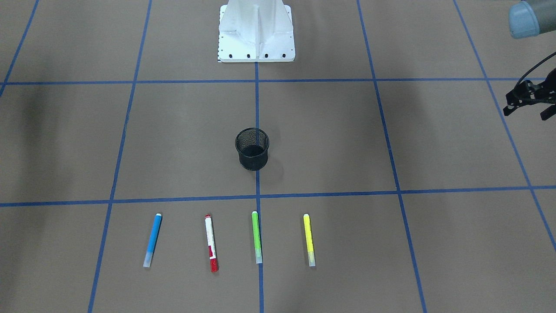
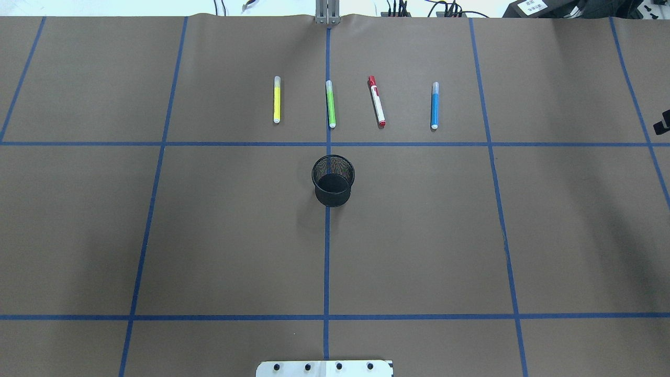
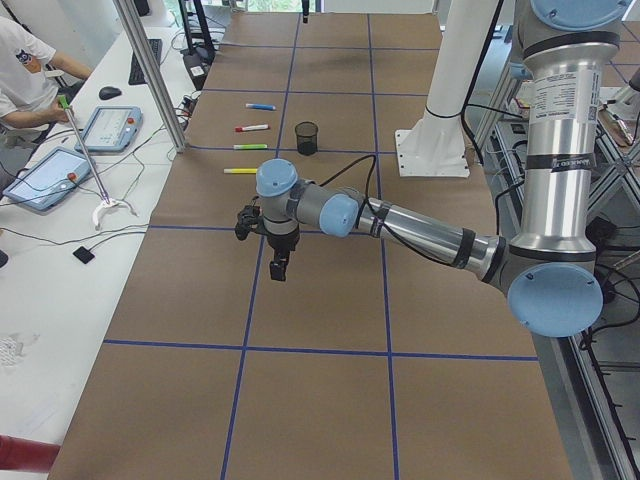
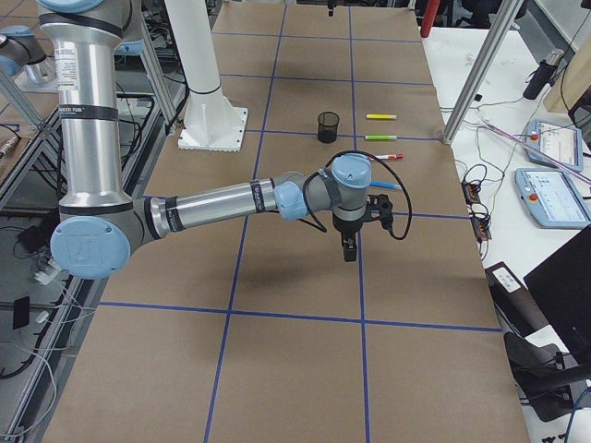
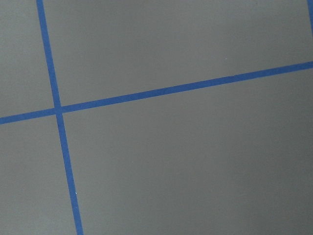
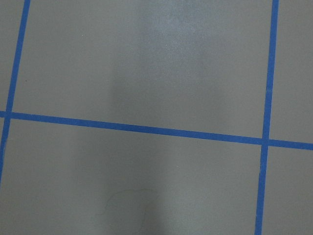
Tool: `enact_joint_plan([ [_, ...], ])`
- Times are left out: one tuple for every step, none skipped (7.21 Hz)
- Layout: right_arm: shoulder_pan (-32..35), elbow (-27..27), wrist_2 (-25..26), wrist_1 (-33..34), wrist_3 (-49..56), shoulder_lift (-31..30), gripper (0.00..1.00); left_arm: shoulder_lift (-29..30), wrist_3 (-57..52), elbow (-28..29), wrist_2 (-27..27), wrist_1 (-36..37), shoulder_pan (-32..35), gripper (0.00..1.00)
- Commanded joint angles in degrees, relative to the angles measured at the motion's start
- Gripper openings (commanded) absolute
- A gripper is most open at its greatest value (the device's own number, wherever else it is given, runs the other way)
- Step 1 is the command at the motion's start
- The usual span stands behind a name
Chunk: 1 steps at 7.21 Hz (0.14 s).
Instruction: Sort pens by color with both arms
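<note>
Four pens lie side by side in a row on the brown table, beyond the black mesh cup (image 2: 333, 180). From the left they are yellow (image 2: 277, 99), lime green (image 2: 331, 104), white with red ends (image 2: 376, 101) and blue (image 2: 434, 106). My left gripper (image 3: 280, 268) hangs above bare table far to the left of the row, its fingers pointing down. My right gripper (image 4: 348, 251) hangs likewise far to the right. Neither touches a pen. Only a black sliver of each shows at an edge of the front and overhead views, but both are open. Both wrist views show only table and blue tape.
The white pedestal base (image 1: 256, 30) stands at the robot's side of the table. Blue tape lines (image 2: 327, 262) divide the brown surface into squares. In the left side view a person (image 3: 20, 70) sits at a side bench with tablets (image 3: 108, 127) and cables.
</note>
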State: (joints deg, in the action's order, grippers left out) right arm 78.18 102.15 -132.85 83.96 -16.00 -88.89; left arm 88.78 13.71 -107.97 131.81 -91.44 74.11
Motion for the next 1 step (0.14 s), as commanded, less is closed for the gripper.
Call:
enact_joint_plan([
  [-0.04,-0.64,0.22,-0.03,0.0,1.17,0.99,-0.27,0.0,-0.14,-0.33,-0.23,0.07,1.0],
])
